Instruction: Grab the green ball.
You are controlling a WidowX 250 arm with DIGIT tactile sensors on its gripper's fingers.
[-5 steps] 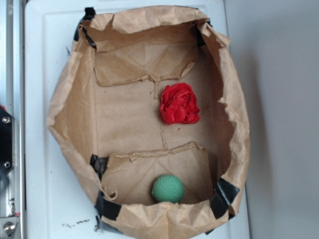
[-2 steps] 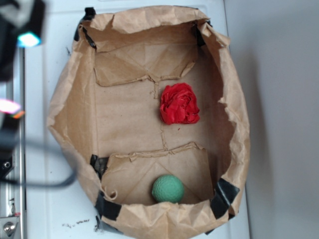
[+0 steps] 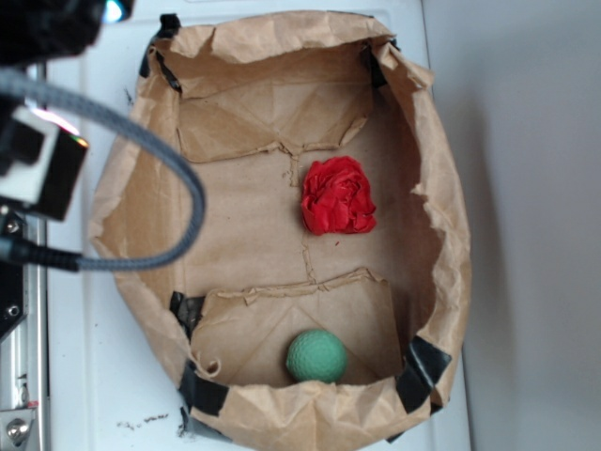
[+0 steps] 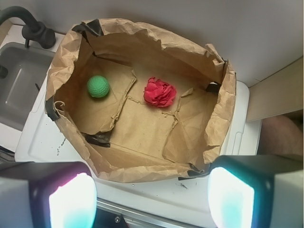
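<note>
Ball [image 3: 316, 356], one, green and round with no long axis, lies at 6 o'clock in the single paper bag [image 3: 131, 188], one red wad [image 3: 337, 195] near centre; gripper [image 4: 152, 199] holds nothing, fingers [image 4: 71, 202] wide apart.

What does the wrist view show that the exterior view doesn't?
Only the wrist view shows the sink with its dark faucet left of the paper bag, plus the gripper fingers, spread wide, in the foreground. Only the exterior view shows the arm's cable crossing the bag's left wall. Both show the green ball and red wad apart on the bag's floor.
</note>
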